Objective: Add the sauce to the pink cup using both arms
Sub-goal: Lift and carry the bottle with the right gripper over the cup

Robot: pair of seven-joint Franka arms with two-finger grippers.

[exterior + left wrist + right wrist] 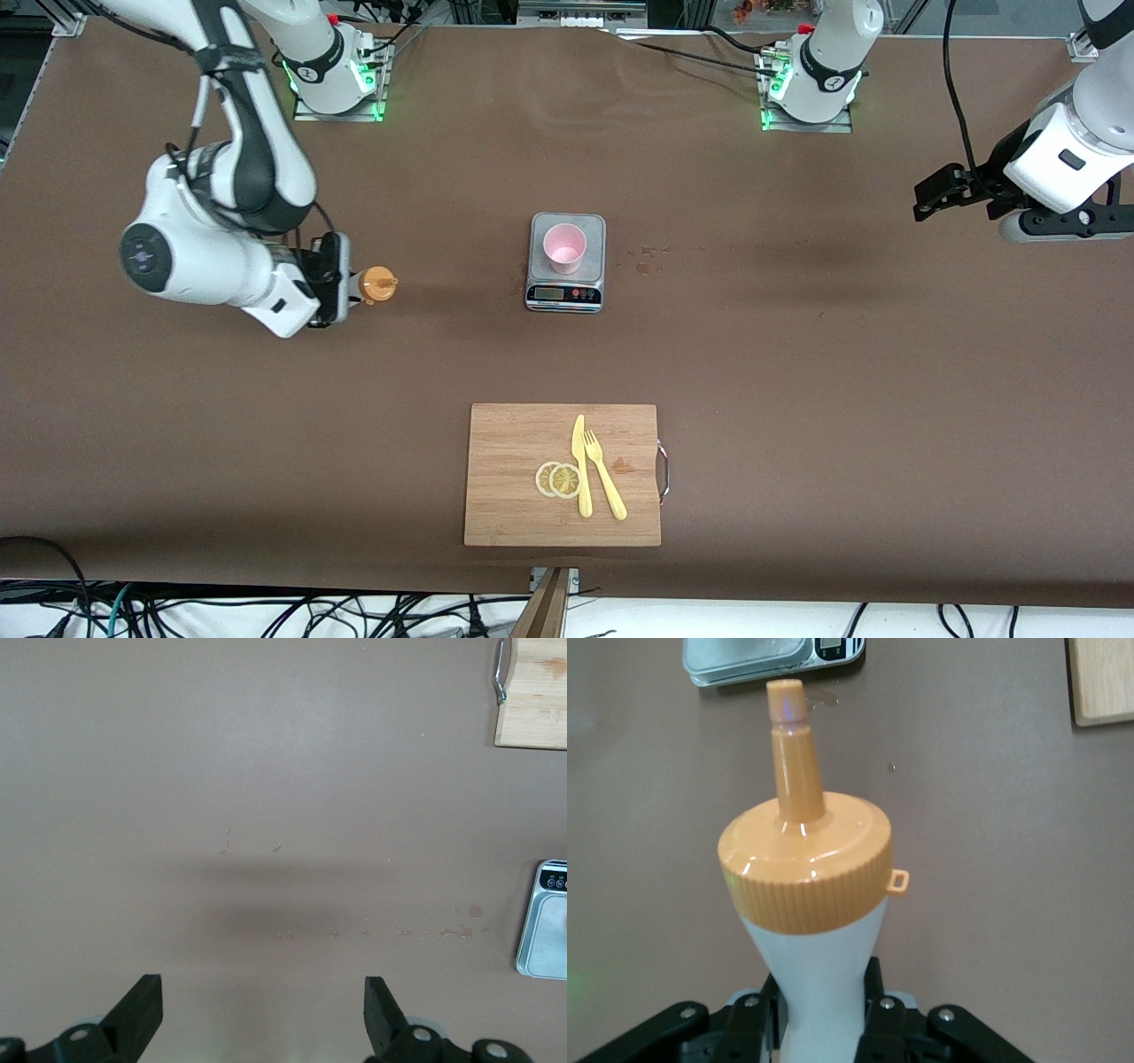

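Note:
The pink cup (564, 247) stands upright on a small grey scale (567, 297) at mid-table. My right gripper (341, 282) is shut on the sauce bottle (378, 284), over the table toward the right arm's end. The bottle's orange nozzle points toward the scale. In the right wrist view the fingers (879, 992) clamp the whitish body of the bottle (806, 868), with the scale (744, 660) ahead of the nozzle. My left gripper (930, 197) is open and empty over bare table at the left arm's end, its fingers (142, 1010) wide apart.
A wooden cutting board (563, 474) lies nearer the front camera than the scale, with a yellow knife (580, 465), a fork (605, 486) and lemon slices (558, 479) on it. Small stains (647, 257) mark the table beside the scale.

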